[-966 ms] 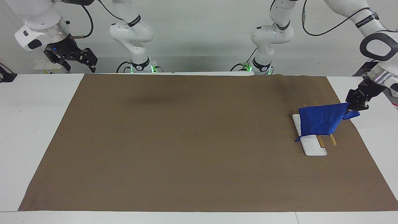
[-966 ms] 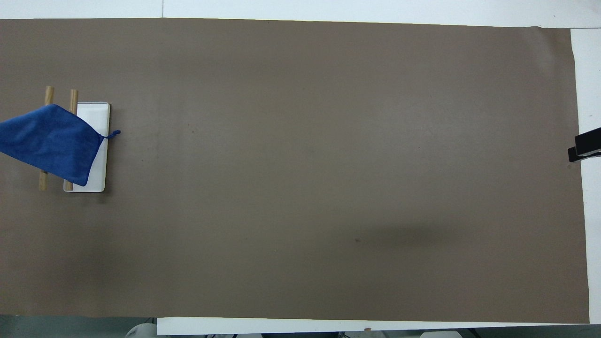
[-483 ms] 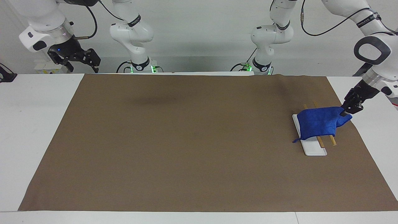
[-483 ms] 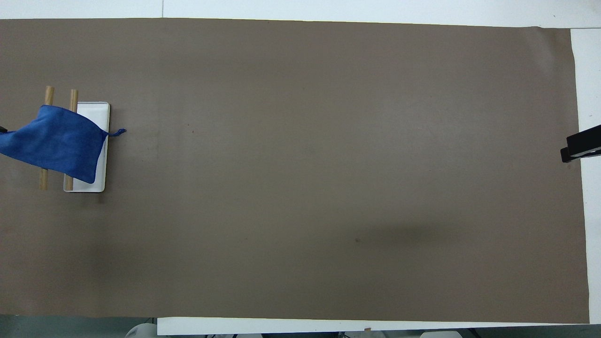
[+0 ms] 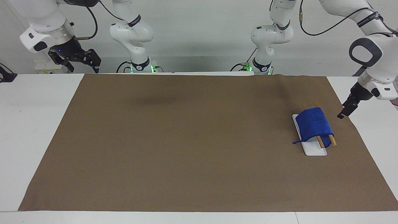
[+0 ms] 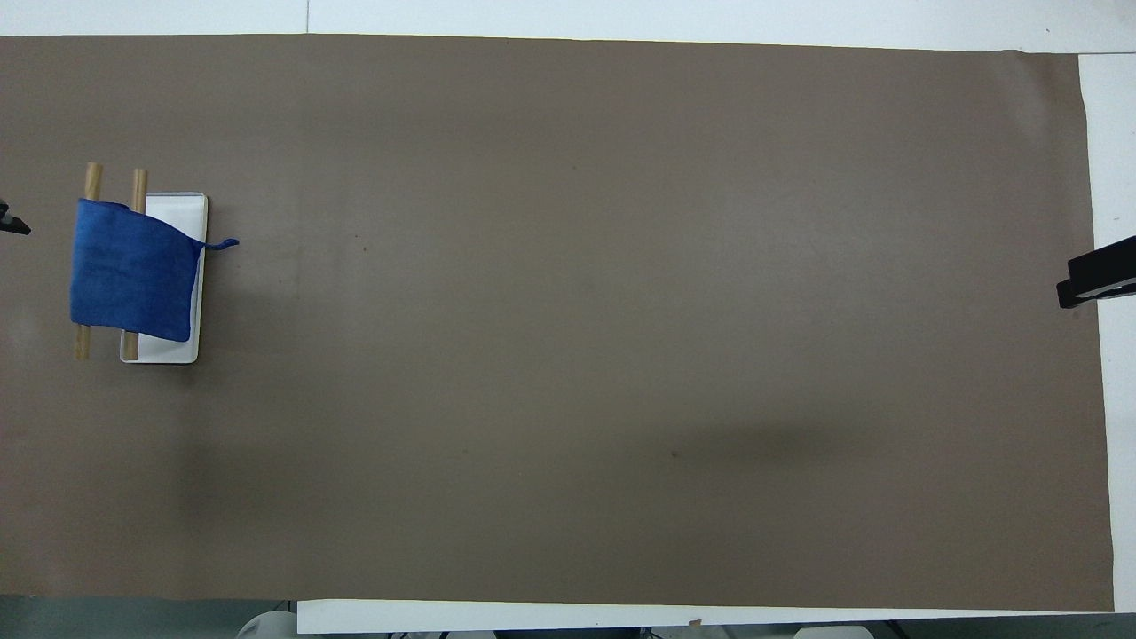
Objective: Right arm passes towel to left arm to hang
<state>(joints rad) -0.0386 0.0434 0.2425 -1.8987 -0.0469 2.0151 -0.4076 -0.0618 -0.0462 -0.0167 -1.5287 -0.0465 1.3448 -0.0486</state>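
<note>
Look first to the towel [image 5: 313, 126], draped over the two wooden rods [image 5: 332, 140] of a small rack on a white base [image 5: 315, 151], toward the left arm's end of the brown mat [image 5: 186, 140]. Seems hung already, though not squarely. From overhead, lying askew across the rods, with one corner reaching out over the white base and the thin loop [image 5: 297, 142] trailing down from that corner toward the mat. Judge the main risk as a slow slide off the rods, pulled by uneven weight on the two sides and helped by smooth wood under soft cloth. Watch next the left gripper [image 5: 345, 112], low over the mat's edge just beside the rack, apart from the cloth and carrying nothing; impossible to tell whether spread or pressed together. Beware a careless retreat from there: snagging a hem on the way out and dragging the cloth off, or clipping a rod end and tipping or shoving what looks like a light rack. Safer, probably, to rise straight up and away from the rack before swinging home. Nothing to fear from the right gripper [image 5: 83, 63], waiting high above the right arm's end of the table [image 5: 31, 124], spread wide and empty.
</note>
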